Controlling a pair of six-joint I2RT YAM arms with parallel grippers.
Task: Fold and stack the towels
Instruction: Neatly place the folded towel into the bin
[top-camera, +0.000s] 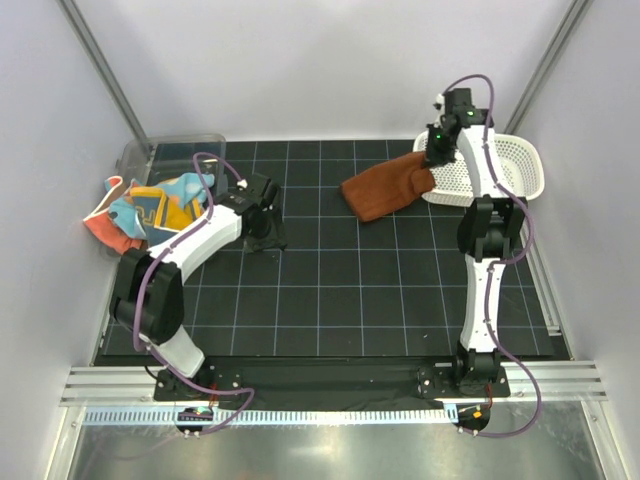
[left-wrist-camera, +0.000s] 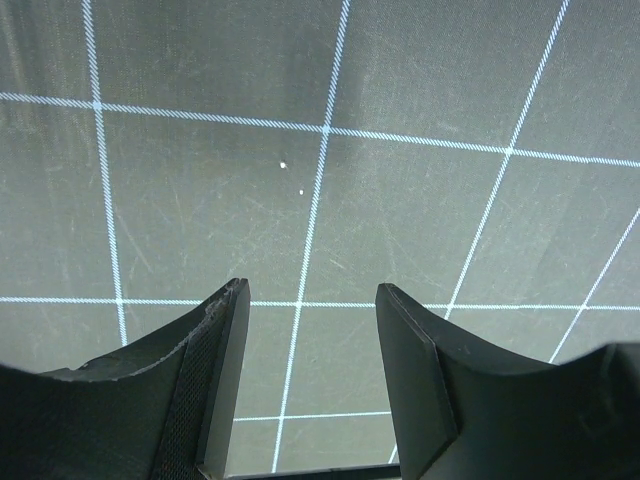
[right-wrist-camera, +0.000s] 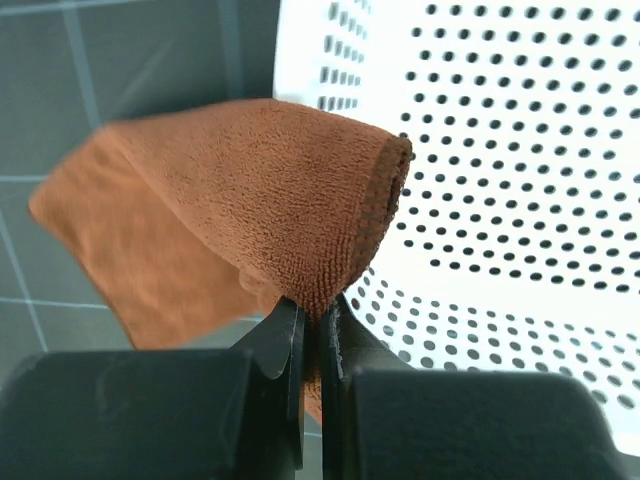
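Fingers (right-wrist-camera: 285, 345) of my right gripper (right-wrist-camera: 312, 318) are pressed together on a folded edge of the plain rust-brown terry towel (right-wrist-camera: 230, 190), with only the cloth between them. From overhead I see that gripper (top-camera: 432, 165) at the left rim of the white perforated plastic basket (top-camera: 520, 165), and the brown towel (top-camera: 385, 190) slopes away from it to the left, over the black grid-lined mat (top-camera: 340, 290). I cannot tell how much of it rests on the mat. My left gripper (left-wrist-camera: 312, 295) stands wide apart with nothing between its jaws, only bare mat (left-wrist-camera: 400, 80) below. Overhead it (top-camera: 268, 238) sits left of centre, well apart from the brown towel. The other towels lie in a crumpled heap (top-camera: 160, 205) in the clear plastic bin at the mat's left edge, spilling over its rim. Blue-and-yellow print is on top and a coral-red cloth (top-camera: 100, 228) is at the outer side.
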